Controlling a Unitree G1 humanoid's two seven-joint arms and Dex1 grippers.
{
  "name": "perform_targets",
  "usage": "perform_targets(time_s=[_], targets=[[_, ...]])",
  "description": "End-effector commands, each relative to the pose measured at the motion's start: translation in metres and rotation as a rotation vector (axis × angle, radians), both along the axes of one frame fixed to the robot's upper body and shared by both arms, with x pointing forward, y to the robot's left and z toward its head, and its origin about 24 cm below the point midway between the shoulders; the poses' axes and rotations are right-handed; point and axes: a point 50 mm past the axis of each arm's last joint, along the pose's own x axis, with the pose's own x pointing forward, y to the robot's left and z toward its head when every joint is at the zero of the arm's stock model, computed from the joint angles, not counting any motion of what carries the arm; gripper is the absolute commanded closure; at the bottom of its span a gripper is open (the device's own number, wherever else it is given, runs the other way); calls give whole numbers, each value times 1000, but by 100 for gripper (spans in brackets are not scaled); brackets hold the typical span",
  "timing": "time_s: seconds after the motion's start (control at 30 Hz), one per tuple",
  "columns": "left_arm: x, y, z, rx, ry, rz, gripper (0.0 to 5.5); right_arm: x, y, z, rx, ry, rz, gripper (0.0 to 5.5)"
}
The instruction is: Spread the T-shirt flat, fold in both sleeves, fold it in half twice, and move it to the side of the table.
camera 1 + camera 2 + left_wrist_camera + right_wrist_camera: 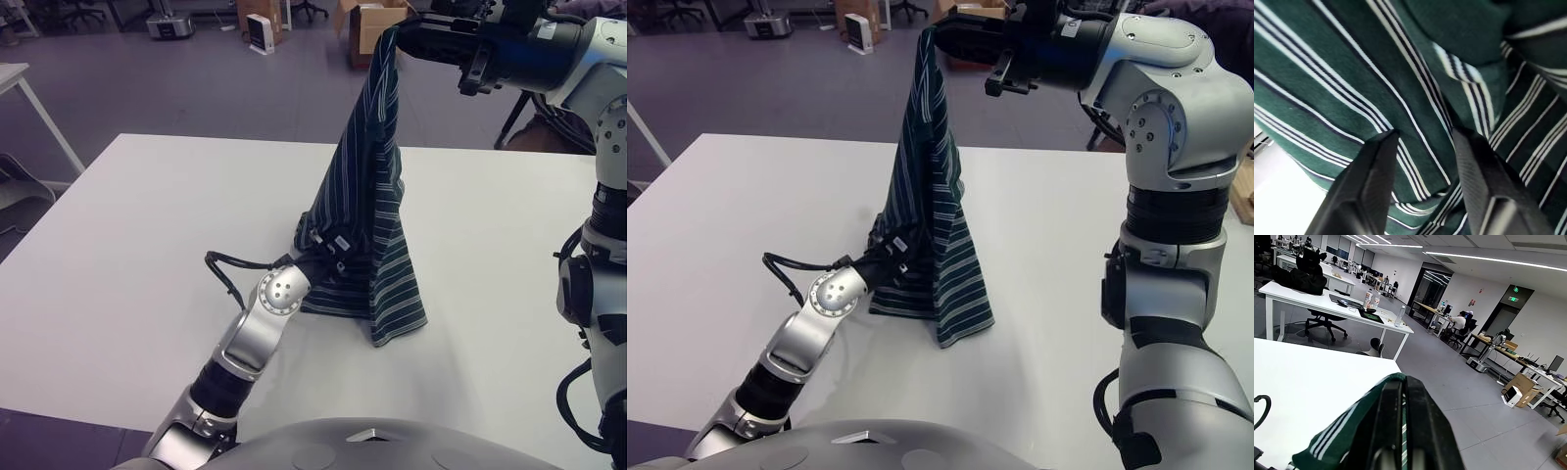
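A dark green T-shirt [377,225] with white stripes hangs in a tall cone over the middle of the white table [127,225], its lower hem bunched on the tabletop. High above the table's far side, my right gripper [397,37] is shut on the shirt's top end; in the right wrist view the closed fingers [1403,396] pinch green cloth [1332,445]. My left gripper [328,245] sits low against the shirt's left side near the table. In the left wrist view its fingers [1371,166] stand apart, open, with striped fabric [1420,73] lying across the gap.
Bare tabletop stretches to the left, right and front of the shirt. On the floor behind the table stand a cardboard box [367,24] and a small white unit [260,31]. Another white table [20,78] is at the far left.
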Motion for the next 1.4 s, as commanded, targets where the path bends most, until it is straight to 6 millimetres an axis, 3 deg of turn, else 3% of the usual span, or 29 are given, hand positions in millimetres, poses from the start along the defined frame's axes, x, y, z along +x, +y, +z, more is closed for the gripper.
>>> perform_targets(time_s=[0.03, 0.17, 0.4, 0.67, 1.0, 1.23, 1.4], targets=[[-2, 4, 6, -46, 4, -2, 420, -3, -3, 7, 10, -18, -13, 550], [-15, 4, -9, 13, 53, -67, 494, 0, -7, 6, 20, -12, -37, 550], [-19, 2, -18, 83, 49, -89, 378, 2, -9, 0, 20, 11, -48, 550], [-12, 10, -38, 376, -224, -37, 236, 2, -6, -1, 27, 32, -31, 550], [-14, 11, -52, 330, -239, -75, 236, -1, -5, -1, 51, 53, -9, 550], [-13, 18, -47, 414, -399, -58, 236, -21, -7, 16, 172, 135, 136, 550], [-18, 19, -40, 408, -507, -16, 316, -21, -6, 19, 203, 159, 137, 550]])
